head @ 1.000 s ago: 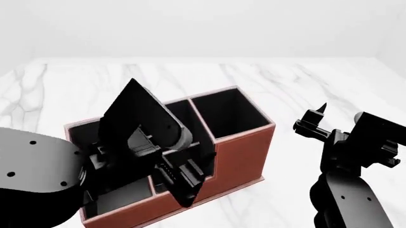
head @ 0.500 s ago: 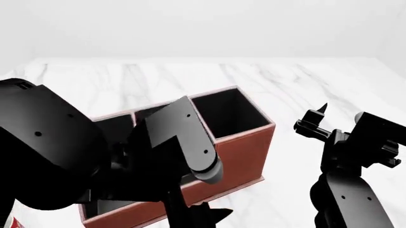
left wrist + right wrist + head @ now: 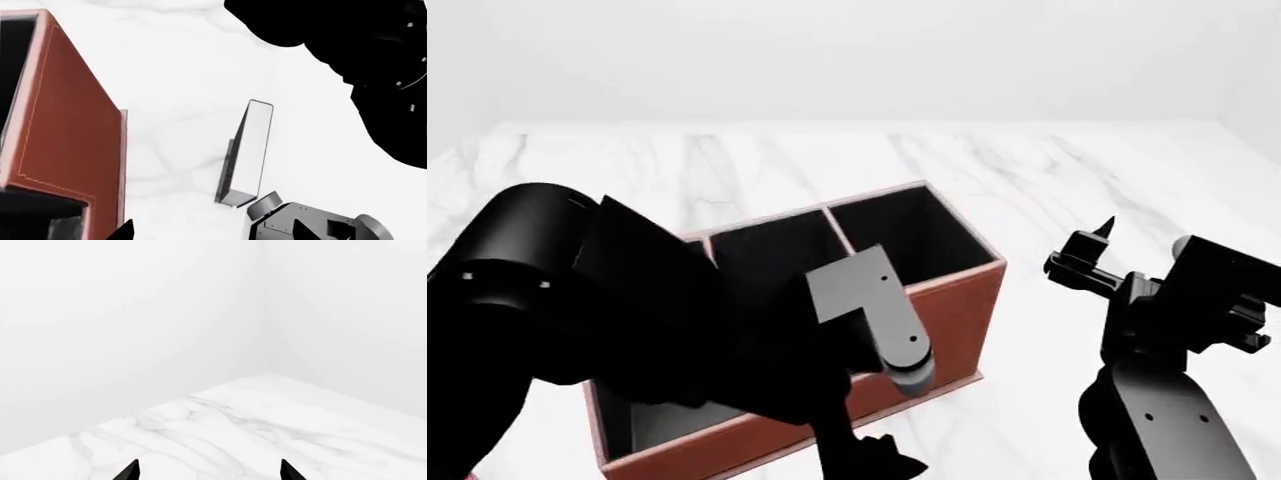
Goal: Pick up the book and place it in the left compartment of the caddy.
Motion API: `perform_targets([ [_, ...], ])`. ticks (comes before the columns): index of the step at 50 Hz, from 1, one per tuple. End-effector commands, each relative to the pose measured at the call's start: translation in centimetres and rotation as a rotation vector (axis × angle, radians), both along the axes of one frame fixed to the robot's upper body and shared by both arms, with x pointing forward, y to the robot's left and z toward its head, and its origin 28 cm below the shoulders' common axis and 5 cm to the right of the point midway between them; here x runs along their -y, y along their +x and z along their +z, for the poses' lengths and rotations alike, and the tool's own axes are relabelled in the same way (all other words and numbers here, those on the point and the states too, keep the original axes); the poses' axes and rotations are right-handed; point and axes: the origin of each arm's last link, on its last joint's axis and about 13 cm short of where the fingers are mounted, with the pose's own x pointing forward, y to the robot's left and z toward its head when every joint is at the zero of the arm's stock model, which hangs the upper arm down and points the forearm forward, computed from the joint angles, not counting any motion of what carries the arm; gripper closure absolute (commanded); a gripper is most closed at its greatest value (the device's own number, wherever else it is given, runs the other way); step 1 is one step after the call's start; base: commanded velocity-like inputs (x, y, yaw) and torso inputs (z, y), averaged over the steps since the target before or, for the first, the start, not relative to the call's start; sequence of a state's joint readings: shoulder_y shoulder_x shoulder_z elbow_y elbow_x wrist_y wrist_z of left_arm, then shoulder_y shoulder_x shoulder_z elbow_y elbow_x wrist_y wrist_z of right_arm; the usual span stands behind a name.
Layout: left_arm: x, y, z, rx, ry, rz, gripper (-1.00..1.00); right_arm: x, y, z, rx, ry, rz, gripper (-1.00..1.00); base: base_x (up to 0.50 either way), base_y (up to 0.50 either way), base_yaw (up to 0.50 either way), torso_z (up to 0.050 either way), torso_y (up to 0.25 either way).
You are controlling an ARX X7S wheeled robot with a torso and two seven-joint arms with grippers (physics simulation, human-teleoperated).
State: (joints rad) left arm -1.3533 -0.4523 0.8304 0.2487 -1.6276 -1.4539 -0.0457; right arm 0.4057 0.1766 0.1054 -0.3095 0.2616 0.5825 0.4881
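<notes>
The reddish-brown caddy (image 3: 950,312) stands mid-table and shows in the left wrist view (image 3: 67,135). My left arm covers most of its sections, so I cannot pick out the left compartment. The book (image 3: 252,150), with a dark cover and pale page edges, stands on end on the marble outside the caddy, apart from its wall. It is hidden in the head view. My left gripper (image 3: 213,235) is open and empty, low in front of the caddy's near wall (image 3: 874,462). My right gripper (image 3: 1088,255) is open and empty, held up to the right of the caddy; its wrist view (image 3: 210,472) shows only table and wall.
The caddy's tall squarish section (image 3: 908,240) is at its right end. White marble table (image 3: 1054,170) extends behind and to the right. Parts of my right arm (image 3: 313,225) lie close to the book in the left wrist view.
My left arm has swung from over the caddy toward the near side, and its gripper has dropped in front of the caddy's near wall. The right arm has not moved.
</notes>
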Motion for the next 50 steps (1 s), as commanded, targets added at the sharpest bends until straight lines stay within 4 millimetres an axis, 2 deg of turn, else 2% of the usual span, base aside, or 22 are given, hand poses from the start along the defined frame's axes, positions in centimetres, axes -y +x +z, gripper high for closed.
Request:
perform_targets([
  [1,0.6,1.2,-1.2,-0.010,0.026,-0.036,-1.00,-0.1,0.0,0.0,0.000,-0.001,0.003,-1.00,0.00,0.00,0.00,0.000,0.000],
  [9,1.2,1.2,-1.7,-0.029,0.037,-0.061,-1.00,0.0,0.1,0.0,-0.002,0.001,0.001,-1.00,0.00,0.00,0.00,0.000,0.000],
  [15,1.9,0.3,-2.3,-0.050,0.040,-0.118,-1.00,0.0,0.1,-0.1,-0.003,-0.001,0.000,-1.00,0.00,0.00,0.00,0.000,0.000],
  [24,2.5,-0.1,-2.8,-0.055,0.043,-0.154,-1.00,-0.2,0.1,-0.1,-0.004,-0.006,0.006,-1.00,0.00,0.00,0.00,0.000,0.000],
  [44,3.2,1.2,-4.8,-0.105,0.068,-0.143,-1.00,-0.2,0.0,-0.1,-0.003,-0.006,0.012,-1.00,0.00,0.00,0.00,0.000,0.000],
  [50,3.7,0.9,-5.2,-0.084,-0.017,-0.276,-1.00,-0.3,0.1,-0.1,-0.004,-0.007,0.012,-1.00,0.00,0.00,0.00,0.000,0.000],
])
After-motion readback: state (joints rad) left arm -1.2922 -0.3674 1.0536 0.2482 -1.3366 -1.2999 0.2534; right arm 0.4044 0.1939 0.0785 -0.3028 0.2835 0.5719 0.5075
